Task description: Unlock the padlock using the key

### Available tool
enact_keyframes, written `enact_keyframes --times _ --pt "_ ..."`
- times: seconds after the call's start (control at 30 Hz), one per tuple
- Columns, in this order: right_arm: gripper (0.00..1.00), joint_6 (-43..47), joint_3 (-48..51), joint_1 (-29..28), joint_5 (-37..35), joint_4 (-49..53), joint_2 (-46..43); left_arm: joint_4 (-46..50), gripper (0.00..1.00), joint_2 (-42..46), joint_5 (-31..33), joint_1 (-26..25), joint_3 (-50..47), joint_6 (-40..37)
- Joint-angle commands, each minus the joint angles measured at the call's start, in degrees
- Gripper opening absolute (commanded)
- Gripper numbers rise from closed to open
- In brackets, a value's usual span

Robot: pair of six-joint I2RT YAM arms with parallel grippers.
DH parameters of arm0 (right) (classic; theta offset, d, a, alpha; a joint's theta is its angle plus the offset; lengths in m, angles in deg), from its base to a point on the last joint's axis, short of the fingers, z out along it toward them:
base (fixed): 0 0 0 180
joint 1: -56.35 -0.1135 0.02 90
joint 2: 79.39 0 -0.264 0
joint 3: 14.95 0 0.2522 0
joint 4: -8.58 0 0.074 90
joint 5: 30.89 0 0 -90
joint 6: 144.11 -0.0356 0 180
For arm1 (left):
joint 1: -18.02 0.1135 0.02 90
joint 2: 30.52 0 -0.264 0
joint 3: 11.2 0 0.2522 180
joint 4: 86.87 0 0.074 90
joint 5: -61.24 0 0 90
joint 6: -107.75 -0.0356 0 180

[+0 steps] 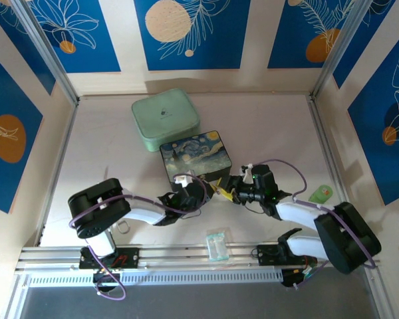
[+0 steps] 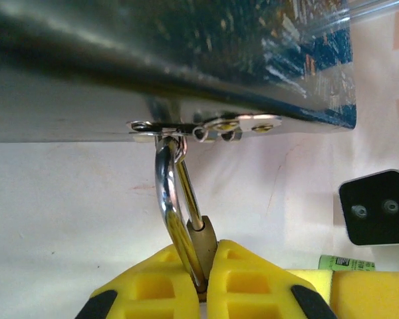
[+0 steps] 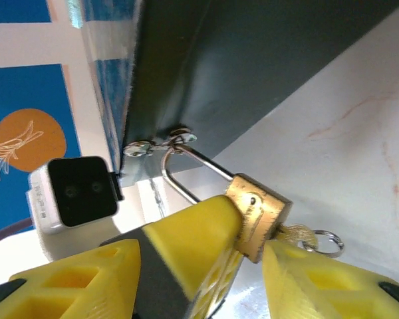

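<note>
The brass padlock (image 3: 261, 211) hangs by its silver shackle (image 2: 170, 193) from the hasp (image 2: 201, 127) on the dark starry box (image 1: 195, 156). My left gripper (image 2: 203, 269) is shut on the padlock's body (image 2: 210, 243); its yellow finger (image 3: 189, 242) crosses the right wrist view. The key (image 3: 296, 234) is stuck in the padlock's underside, its ring (image 3: 326, 243) hanging free. My right gripper (image 3: 199, 249) is open, its fingers wide apart, one fingertip (image 3: 279, 256) just beside the key. From above, both grippers (image 1: 211, 191) (image 1: 231, 194) meet at the box's front edge. Whether the shackle is latched, I cannot tell.
A mint green case (image 1: 165, 118) lies behind the starry box. A clear plastic packet (image 1: 219, 242) rests near the front rail, and a small green item (image 1: 321, 194) lies at the right by the wall. Walls close in the table on three sides.
</note>
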Motion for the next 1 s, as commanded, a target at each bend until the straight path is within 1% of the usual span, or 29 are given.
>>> enact_keyframes --times 0.0,0.03,0.07,0.13,0.17,0.23,0.27,0.3,0.33,0.37,0.43,0.47,0.5,0.53,0.57,0.63,0.67,0.73,0.8,0.87,0.97 --pt "0.53 14.13 -3.23 -0.35 -7.53 17.0 -5.93 3.58 0.0 0.91 -4.53 -0.78 0.5 1.15" --pt "0.55 17.87 -3.85 -0.37 -8.6 20.26 -7.18 4.93 0.0 1.15 -5.01 -0.78 0.9 0.53" --pt "0.59 22.3 -4.72 -0.35 -9.03 23.45 -8.05 5.39 0.0 1.1 -5.72 -0.72 1.05 0.15" --pt "0.7 30.91 -7.52 -0.55 -8.12 30.32 -8.34 5.09 0.0 0.9 -7.36 -0.39 0.71 -0.21" --pt "0.73 33.85 -9.41 -1.25 -10.2 34.53 -8.25 5.21 0.0 0.81 -8.28 -0.14 0.48 -0.57" --pt "0.76 35.83 -11.38 -3.73 -17.23 39.0 -8.6 6.51 0.0 1.21 -9.0 0.26 0.2 -1.58" --pt "0.76 36.14 -11.77 -5.57 -20.26 39.2 -9.05 7.38 0.0 1.65 -9.19 0.56 -0.05 -2.12" --pt "0.78 36.65 -11.59 -7.33 -22.74 38.44 -9.56 7.94 0.0 2.14 -9.32 0.83 -0.3 -2.52" --pt "0.99 38.22 -11.07 -9.33 -25.51 36.79 -10.02 8.43 0.0 2.87 -9.66 1.2 -0.76 -3.0" --pt "0.99 39.57 -10.46 -11.6 -28.39 35.25 -10.38 8.93 0.0 3.56 -10.16 1.6 -1.09 -3.51" --pt "0.99 40.82 -10.28 -13.86 -32.17 34.52 -10.23 10.78 0.0 5.46 -11.32 2.38 -1.41 -4.85" --pt "0.99 41.78 -10.14 -14.25 -32.08 33.91 -10.09 12.09 0.0 6.27 -12.12 2.78 -1.34 -5.77" --pt "1.0 43.45 -9.72 -14.47 -30.5 32.77 -10.0 13.15 0.0 6.92 -13.23 3.18 -1.25 -6.77" --pt "0.93 45.59 -8.84 -14.88 -29.21 30.61 -10.04 14.09 0.0 7.58 -14.49 3.57 -1.19 -7.99" --pt "0.84 46.51 -8.08 -15.55 -28.76 28.41 -10.04 15.52 0.0 8.37 -15.17 3.86 -1.1 -8.84" --pt "0.81 46.73 -6.89 -16.67 -28.89 25.7 -10.41 17.71 0.0 9.76 -16.12 4.17 -1.09 -10.75" --pt "0.77 47.43 -5.96 -17.35 -28.94 23.84 -10.65 18.56 0.0 10.39 -16.94 4.38 -1.06 -11.91" --pt "0.75 47.98 -4.24 -18.86 -30.08 20.9 -10.83 19.95 0.0 11.62 -18.04 4.82 -1.46 -12.89" --pt "0.71 49.18 -3.24 -20.71 -31.01 19.23 -10.49 20.05 0.0 12.82 -18.4 5.25 -2.64 -13.22" --pt "0.7 50.63 -2.99 -23.2 -32.55 17.77 -9.56 20.27 0.0 13.47 -18.91 5.83 -3.32 -13.77" --pt "0.69 51.86 -2.61 -25.31 -32.64 15.6 -6.9 19.05 0.0 13.64 -19.4 6.33 -4.19 -13.63"
